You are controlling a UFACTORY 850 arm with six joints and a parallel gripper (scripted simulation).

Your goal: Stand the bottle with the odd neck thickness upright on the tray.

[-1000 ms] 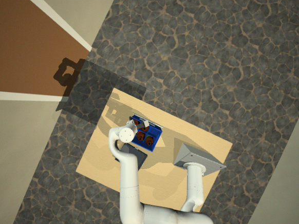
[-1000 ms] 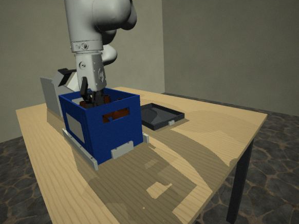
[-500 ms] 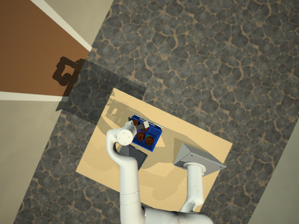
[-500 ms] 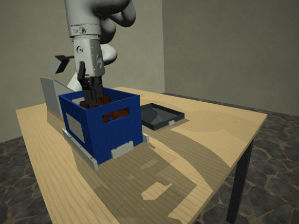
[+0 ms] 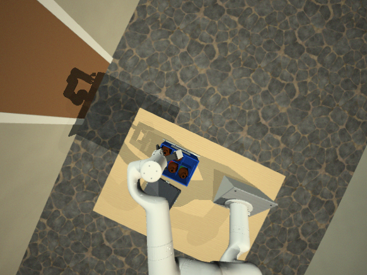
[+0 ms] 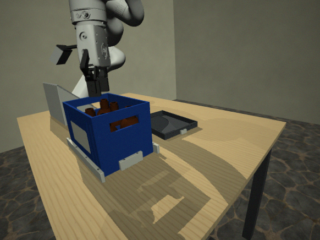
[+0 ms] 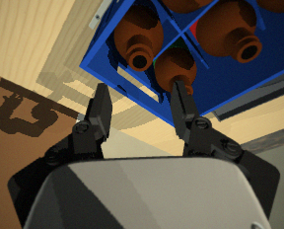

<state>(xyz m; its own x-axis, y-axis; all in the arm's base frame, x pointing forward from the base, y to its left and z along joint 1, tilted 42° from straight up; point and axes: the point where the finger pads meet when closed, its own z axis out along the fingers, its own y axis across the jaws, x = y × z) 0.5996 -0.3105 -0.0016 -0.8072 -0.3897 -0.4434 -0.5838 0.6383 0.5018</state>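
Gripper (image 6: 94, 89) is held just above the blue crate's (image 6: 121, 146) back rim, fingers parted and gripping nothing. Brown bottles (image 7: 140, 37) are seen standing in the crate; dark tray (image 6: 173, 124) lies beside it.

I see dim, soft frames; hard light throws the arm's long shadow across the table (image 6: 220, 137).
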